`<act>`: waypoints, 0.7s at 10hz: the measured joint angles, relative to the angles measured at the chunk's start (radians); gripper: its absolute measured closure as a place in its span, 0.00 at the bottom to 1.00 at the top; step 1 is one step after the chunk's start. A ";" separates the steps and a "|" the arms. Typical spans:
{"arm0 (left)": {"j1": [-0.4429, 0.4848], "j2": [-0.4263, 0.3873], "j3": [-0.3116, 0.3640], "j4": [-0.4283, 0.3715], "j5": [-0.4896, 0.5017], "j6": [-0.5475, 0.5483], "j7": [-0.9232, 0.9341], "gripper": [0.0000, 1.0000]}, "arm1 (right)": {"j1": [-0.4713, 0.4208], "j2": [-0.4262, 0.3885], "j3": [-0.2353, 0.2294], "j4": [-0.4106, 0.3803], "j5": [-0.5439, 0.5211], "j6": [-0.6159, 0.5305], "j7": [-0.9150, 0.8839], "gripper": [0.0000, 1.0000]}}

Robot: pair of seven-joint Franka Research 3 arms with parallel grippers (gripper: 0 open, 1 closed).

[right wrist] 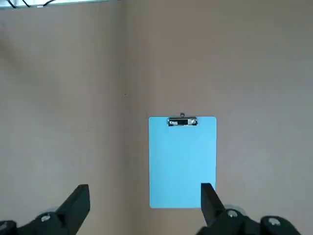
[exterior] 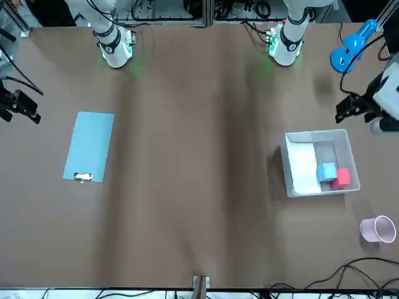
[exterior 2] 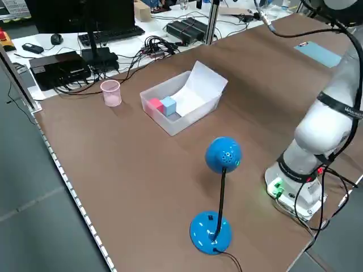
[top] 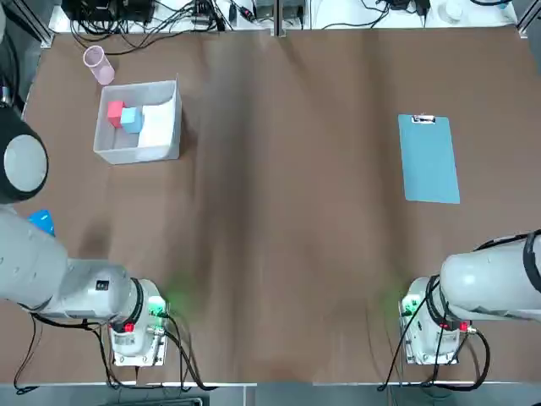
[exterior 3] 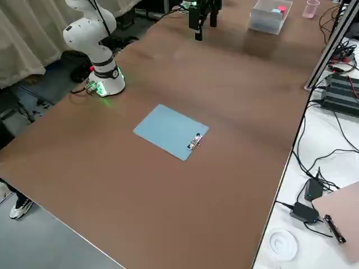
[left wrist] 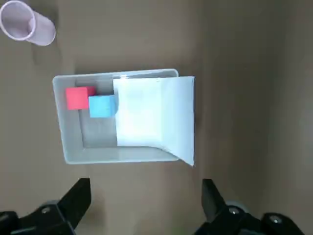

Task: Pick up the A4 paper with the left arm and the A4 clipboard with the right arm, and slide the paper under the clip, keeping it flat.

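Note:
The light-blue A4 clipboard (top: 428,158) lies flat on the robot's right half of the table, with its silver clip (right wrist: 182,121) at the far short edge. The white A4 paper (left wrist: 155,117) rests in a clear bin (top: 108,152) on the left half, bent up over one wall. High over the near side of the bin hangs my left gripper (left wrist: 145,198), open and holding nothing. My right gripper (right wrist: 144,200) is also open and holds nothing, raised above the table on the near side of the clipboard (right wrist: 182,161).
The bin also holds a red block (left wrist: 78,97) and a blue block (left wrist: 102,105). A pink cup (top: 97,65) lies beyond it. A blue desk lamp (exterior 2: 218,198) stands near the left arm's base. Cables and electronics line the far table edge.

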 joint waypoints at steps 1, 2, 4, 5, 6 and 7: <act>-0.015 0.020 -0.001 -0.001 0.000 0.009 -0.017 0.00 | 0.000 0.000 0.000 0.000 0.000 0.000 0.000 0.00; -0.035 0.045 -0.002 -0.003 0.002 0.020 -0.070 0.00 | 0.000 0.001 -0.001 -0.001 0.000 0.000 0.000 0.00; -0.074 0.114 -0.002 -0.008 0.061 0.055 -0.184 0.00 | 0.000 0.006 -0.001 -0.003 0.000 0.000 0.000 0.00; -0.092 0.156 -0.004 -0.011 0.092 0.080 -0.228 0.00 | 0.000 0.007 -0.001 -0.003 0.000 0.000 0.000 0.00; -0.109 0.197 -0.005 -0.015 0.130 0.101 -0.274 0.00 | 0.000 0.007 -0.001 -0.004 0.000 -0.002 0.000 0.00; -0.127 0.228 -0.007 -0.029 0.186 0.131 -0.315 0.00 | 0.000 0.009 -0.001 -0.006 0.000 -0.002 0.000 0.00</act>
